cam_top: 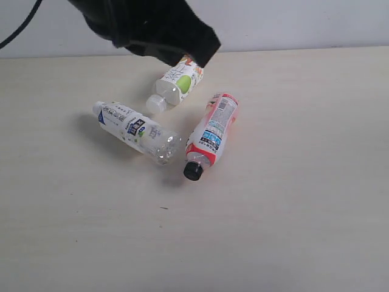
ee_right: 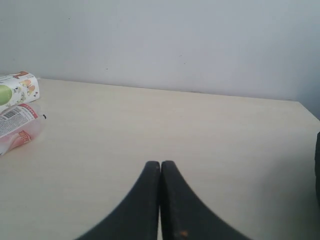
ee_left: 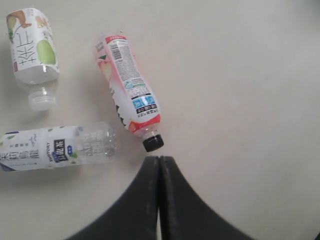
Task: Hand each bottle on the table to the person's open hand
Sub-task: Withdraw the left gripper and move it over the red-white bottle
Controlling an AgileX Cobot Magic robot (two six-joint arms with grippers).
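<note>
On table [cam_top: 292,213]: short bottle [cam_top: 177,85] at back; second bottle [cam_top: 130,123] front-left; third bottle [cam_top: 213,131] front-right, just beside second.

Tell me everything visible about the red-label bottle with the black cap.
The red-label bottle is clear plastic, wrapped in a red, pink and white printed sleeve with a barcode and a blue panel, closed by a black cap. It lies on its side on the beige table, neck near the base of the blue-white-label bottle, seemingly not touching.
</note>
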